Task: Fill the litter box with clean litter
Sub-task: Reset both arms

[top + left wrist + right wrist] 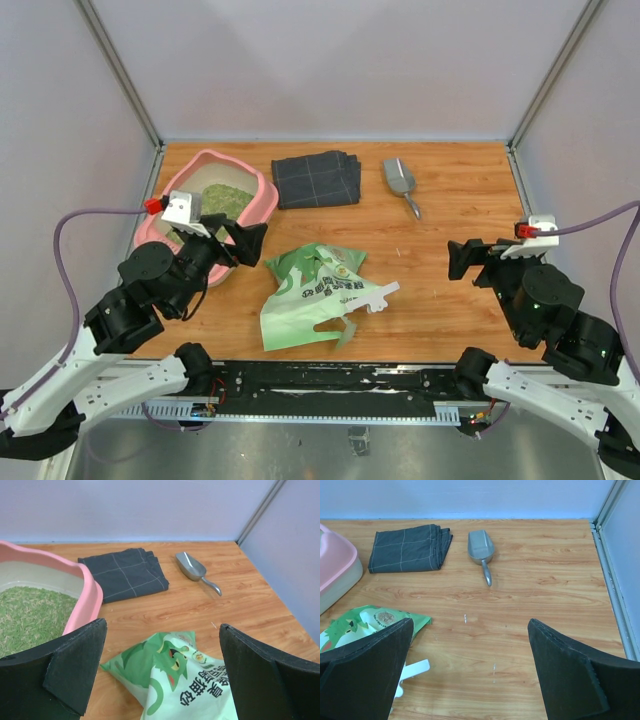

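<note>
From above, my left gripper (232, 245) hangs at the near right corner of the box (262, 200), jaws spread wide and holding nothing. My right gripper (470, 262) is well apart on the far side, equally spread and empty. The box sits at the far left, its long axis running roughly from near-left to far-right, and the litter (228, 198) lies in it as a green layer. The bag (315, 295) lies flat between my arms, just right of my left gripper and plainly nearer to it than to the right one. Farther back, the cloth (317, 178) lies between the box and the scoop (400, 182), which is on my right arm's side. In my left wrist view the box fills the left edge, litter covering the floor that I can see, and the bag lies below and ahead between my fingers. If more litter is wanted, I judge the bag a short reach down for this hand, with the box just to its left. In my right wrist view the bag is only a corner at the lower left and the box a pink edge at the far left. The scoop lies ahead with its handle pointing back toward me, so I judge it the right hand's thing.
</note>
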Controlling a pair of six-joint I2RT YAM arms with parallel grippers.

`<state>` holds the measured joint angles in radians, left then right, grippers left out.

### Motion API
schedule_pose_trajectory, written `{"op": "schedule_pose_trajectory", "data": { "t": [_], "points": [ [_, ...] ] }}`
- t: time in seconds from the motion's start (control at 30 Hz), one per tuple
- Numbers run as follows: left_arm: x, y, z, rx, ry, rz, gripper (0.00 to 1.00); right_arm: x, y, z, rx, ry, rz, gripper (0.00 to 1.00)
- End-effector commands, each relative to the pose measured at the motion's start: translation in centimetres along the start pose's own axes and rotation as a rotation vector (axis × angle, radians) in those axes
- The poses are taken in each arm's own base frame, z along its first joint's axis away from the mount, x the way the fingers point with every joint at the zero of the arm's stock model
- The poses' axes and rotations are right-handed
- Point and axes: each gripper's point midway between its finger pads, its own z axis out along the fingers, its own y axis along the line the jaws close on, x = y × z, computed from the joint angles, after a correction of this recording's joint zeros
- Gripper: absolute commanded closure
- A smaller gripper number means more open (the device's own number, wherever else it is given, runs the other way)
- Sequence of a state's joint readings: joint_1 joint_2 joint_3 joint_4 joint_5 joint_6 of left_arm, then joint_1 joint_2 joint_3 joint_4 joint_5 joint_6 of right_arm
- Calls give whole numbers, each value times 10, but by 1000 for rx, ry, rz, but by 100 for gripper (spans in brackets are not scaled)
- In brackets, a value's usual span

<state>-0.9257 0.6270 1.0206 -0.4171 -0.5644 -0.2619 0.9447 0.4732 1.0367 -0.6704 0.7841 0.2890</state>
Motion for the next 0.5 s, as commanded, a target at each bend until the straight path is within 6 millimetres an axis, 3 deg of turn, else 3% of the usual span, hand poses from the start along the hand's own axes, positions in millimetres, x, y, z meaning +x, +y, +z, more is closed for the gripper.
{"op": "schedule_pose_trajectory", "data": {
  "t": [0.0, 0.47],
  "points": [
    [-11, 2, 0, -11, -46, -16, 1, 3, 2, 0, 0, -8, 38, 2],
    [-5, 2, 4, -12, -37, 10, 1, 9, 5, 2, -8, 5, 43, 2]
  ]
}}
